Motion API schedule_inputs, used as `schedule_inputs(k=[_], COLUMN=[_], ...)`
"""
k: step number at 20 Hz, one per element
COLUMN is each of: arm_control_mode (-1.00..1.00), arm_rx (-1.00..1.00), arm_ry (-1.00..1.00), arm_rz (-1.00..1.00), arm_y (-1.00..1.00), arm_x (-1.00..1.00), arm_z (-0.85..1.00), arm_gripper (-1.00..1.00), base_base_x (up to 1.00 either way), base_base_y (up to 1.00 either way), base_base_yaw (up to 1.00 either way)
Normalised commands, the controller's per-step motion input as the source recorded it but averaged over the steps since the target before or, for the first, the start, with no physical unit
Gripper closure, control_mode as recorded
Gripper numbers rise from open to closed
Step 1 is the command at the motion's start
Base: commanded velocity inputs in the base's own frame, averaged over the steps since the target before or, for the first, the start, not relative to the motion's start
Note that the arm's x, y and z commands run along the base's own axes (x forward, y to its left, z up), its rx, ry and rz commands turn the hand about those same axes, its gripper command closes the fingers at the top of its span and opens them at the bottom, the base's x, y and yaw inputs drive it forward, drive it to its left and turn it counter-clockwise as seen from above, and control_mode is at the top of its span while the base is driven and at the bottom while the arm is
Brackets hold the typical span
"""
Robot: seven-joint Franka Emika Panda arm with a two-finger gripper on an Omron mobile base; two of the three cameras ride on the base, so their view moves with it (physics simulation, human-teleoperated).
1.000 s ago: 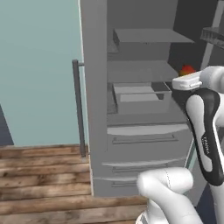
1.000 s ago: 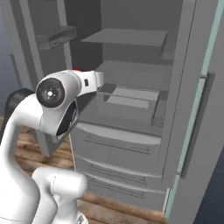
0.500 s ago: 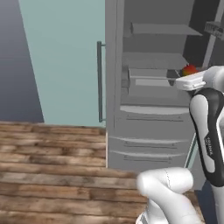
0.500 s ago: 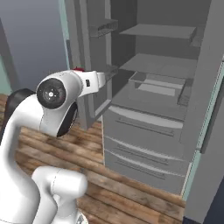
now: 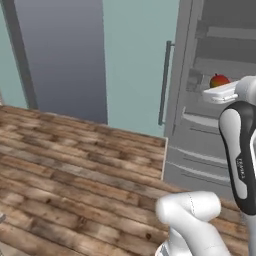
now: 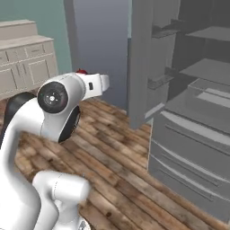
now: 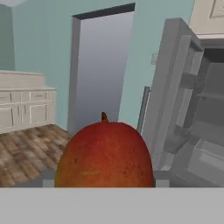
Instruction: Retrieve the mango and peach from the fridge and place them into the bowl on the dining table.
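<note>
Wooden floor (image 5: pixel 75 165) and the open fridge (image 6: pixel 188 112) are seen; the mango (image 7: pixel 105 155) is held clamped in the tool (image 7: pixel 105 183).

Wood floor (image 5: pixel 75 165) – white cabinets (image 7: pixel 24 103) left, prob. a doorway (image 7: pixel 98 65) beyond.

Fruit (image 7: pixel 105 155): lower part cut off at bottom of hand view, so finger contact unseen; red-orange skin, mango or peach not told. In left base view fruit (image 5: pixel 219 80) half hidden behind white hand. Fridge (image 6: pixel 188 112): right side cut by picture edge. Upper shelves in shadow, contents unclear.
</note>
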Motion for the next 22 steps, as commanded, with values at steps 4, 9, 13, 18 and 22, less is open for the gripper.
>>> schedule_inputs(k=[4,9,13,18,22], arm_control_mode=[1.0,1.0,1.0,1.0,1.0], arm_rx=[0.0,0.0,0.0,0.0,0.0], arm_ry=[0.0,0.0,0.0,0.0,0.0], arm_rz=[0.0,0.0,0.0,0.0,0.0], arm_y=[0.0,0.0,0.0,0.0,0.0], arm_x=[0.0,0.0,0.0,0.0,0.0], arm_z=[0.0,0.0,0.0,0.0,0.0], arm_gripper=[1.0,1.0,1.0,1.0,1.0], base_base_x=[-0.06,0.08,0.78,1.0,1.0], base_base_y=[0.42,0.39,0.12,0.08,0.0], base_base_yaw=[0.59,0.53,0.33,0.23,0.14])
